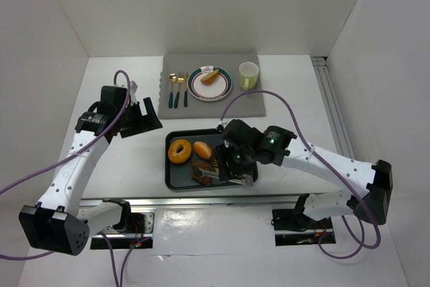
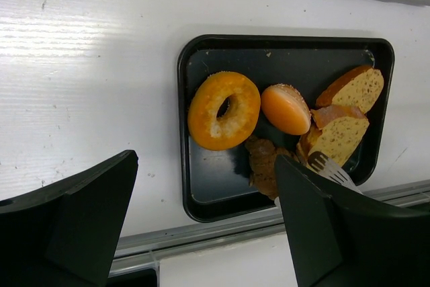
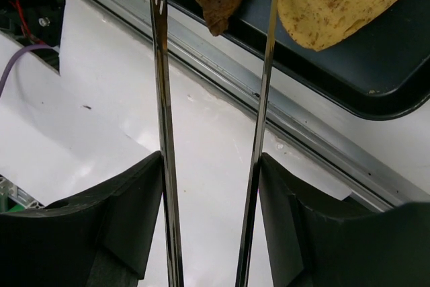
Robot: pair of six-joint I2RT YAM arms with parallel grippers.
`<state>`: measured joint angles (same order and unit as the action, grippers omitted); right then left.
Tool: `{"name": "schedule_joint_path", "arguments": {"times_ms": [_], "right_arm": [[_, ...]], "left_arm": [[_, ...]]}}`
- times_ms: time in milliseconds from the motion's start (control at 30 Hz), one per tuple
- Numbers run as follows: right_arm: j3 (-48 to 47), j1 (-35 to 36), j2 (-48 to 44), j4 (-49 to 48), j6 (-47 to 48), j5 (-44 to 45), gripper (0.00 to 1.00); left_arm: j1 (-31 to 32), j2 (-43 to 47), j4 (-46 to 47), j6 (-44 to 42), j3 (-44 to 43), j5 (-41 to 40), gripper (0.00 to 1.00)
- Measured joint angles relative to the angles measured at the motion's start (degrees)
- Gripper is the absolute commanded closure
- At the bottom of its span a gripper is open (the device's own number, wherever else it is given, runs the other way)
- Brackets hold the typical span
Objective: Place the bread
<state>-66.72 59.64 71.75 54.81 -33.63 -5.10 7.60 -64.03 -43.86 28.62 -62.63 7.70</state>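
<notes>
Marks on the white scrap (image 1: 207, 69) lying on the plate (image 1: 195, 89) are too small to be read. The right gripper (image 1: 232, 166) is stretched low over the tray (image 2: 201, 193), its jaws clamped on metal tongs (image 3: 160, 99). The tong tips are held apart, one by the brown pastry (image 2: 263, 162), one by the bread slices (image 2: 342, 132) at the tray's 3 o'clock side. The left gripper (image 1: 146, 117) is held at the tray's 10 o'clock, jaws wide apart. The tray's 6 o'clock edge is set close to the rail (image 1: 201, 201); bare table (image 1: 302, 119) is seen at 3 o'clock.
</notes>
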Motion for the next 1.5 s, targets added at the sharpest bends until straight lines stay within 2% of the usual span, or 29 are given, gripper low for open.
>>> {"name": "schedule_joint_path", "arguments": {"times_ms": [500, 767, 967, 1133, 1233, 1333, 1500], "right_arm": [[0.00, 0.02, 6.78, -1.27, 1.60, -0.87, 0.35], [-0.70, 0.24, 7.93, -1.73, 2.58, -1.60, 0.55], [-5.60, 0.39, 6.93, 2.93, 3.04, -1.95, 0.57], [-14.78, 0.24, 6.43, 9.81, 3.93, 0.55, 0.57], [-19.30, -1.51, 6.12, 10.19, 5.07, 4.46, 0.55], [-19.96, -6.21, 6.23, 6.97, 6.49, 8.48, 0.55], [-20.22, -14.40, 13.09, -5.16, 8.57, 15.13, 0.55]], "left_arm": [[0.55, -0.72, 0.68, 0.00, 0.07, 0.00, 0.04], [0.55, -1.09, 0.66, 0.00, 0.07, 0.00, 0.04], [0.55, -1.11, 0.66, 0.00, 0.07, -0.48, 0.04], [0.55, -1.81, 0.46, 0.00, -0.61, -2.54, 0.04], [0.55, -1.84, 0.44, 0.00, -0.79, -3.19, 0.04], [0.55, -1.84, 0.39, 0.00, -0.81, -3.45, 0.04], [0.55, -1.86, 0.26, -0.02, -1.36, -3.63, 0.04]]}}
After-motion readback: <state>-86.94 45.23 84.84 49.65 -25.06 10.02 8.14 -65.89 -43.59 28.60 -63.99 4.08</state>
